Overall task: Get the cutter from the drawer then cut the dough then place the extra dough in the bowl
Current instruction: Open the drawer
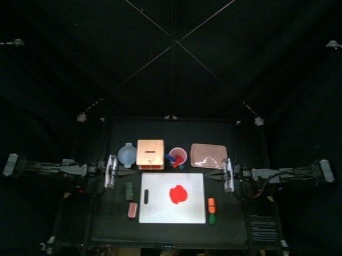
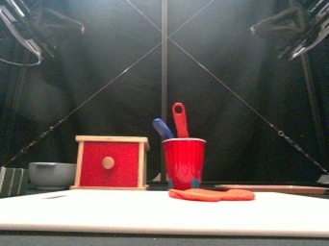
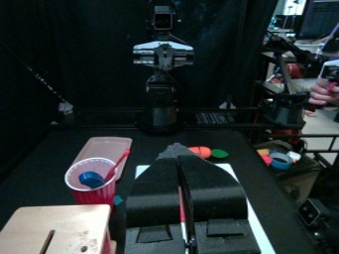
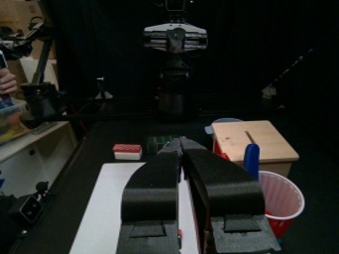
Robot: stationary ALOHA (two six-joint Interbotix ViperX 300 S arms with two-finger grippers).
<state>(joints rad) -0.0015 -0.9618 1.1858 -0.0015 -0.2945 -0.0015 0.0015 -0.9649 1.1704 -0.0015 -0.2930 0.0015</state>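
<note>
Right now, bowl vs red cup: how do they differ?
The bowl is blue-grey, low and wide; the red cup is tall and narrow. The cup holds a blue knife and a red knife; nothing sticks out of the bowl. The bowl stands left of the wooden box, the cup right of it. Both stand upright in the back row, behind the white board.

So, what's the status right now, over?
Left hand, right hand shut, empty, parked either side. Red drawer of pale wooden box closed. Flat red dough disc uncut on white cutting board. Nothing blocking drawer.
</note>
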